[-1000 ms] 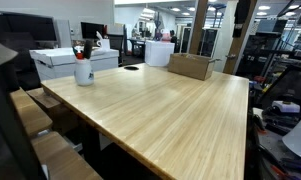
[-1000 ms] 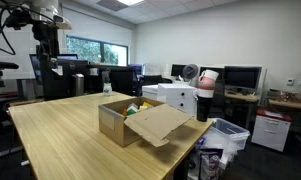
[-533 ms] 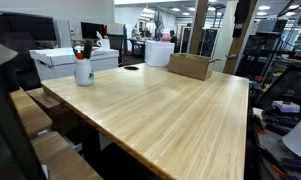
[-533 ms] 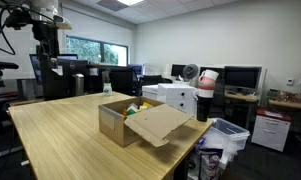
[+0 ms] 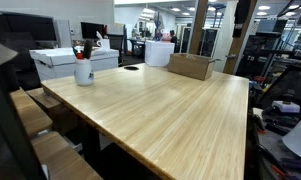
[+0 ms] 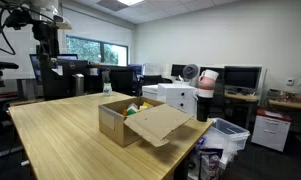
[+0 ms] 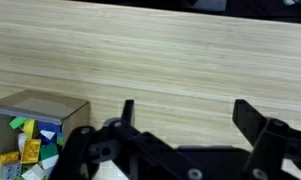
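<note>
Hangs black two-finger gripper [image 7: 184,108] over light wooden tabletop [image 7: 170,50], fingers wide apart, nothing btwn them. Shows open brown cardboard box [image 7: 45,108] w/ yellow/green bits [image 7: 25,150] nearest, lower left in wrist view; same box [image 5: 193,66] near tabletop's far edge in an exterior view.

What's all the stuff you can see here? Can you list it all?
table: one, light wood, in the middle.
cardboard box: one, brown, open, on the table.
small things: several, green and yellow, inside the box.
white cup: one, holds pens, near the table's edge.
fan: one, pale, behind the table.
robot arm: one, dark, past the table's far end.
jaws: two, black, open, above the table beside the box.
</note>
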Controlling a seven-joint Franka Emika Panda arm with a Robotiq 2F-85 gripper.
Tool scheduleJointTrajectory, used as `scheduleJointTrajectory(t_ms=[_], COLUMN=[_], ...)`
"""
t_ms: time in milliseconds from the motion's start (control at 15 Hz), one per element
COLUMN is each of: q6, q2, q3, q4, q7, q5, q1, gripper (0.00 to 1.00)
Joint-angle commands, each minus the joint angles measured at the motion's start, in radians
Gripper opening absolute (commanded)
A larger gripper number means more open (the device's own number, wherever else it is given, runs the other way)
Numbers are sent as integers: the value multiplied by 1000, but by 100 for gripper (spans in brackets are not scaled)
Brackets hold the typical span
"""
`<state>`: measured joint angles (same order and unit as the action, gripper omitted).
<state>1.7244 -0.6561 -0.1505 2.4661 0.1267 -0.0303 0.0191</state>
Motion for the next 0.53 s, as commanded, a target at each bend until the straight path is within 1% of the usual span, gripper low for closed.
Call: scheduleJointTrajectory(t_ms=[0, 133, 333, 467], q6=[32, 71, 176, 226], q2=[0, 13, 31, 52], q3=[12, 11, 18, 24], q4=[1, -3, -1, -4], q7=[18, 50, 108, 137], q5=[-22, -42, -84, -109], q1=[5, -15, -46, -67], gripper=[100, 100, 100, 100])
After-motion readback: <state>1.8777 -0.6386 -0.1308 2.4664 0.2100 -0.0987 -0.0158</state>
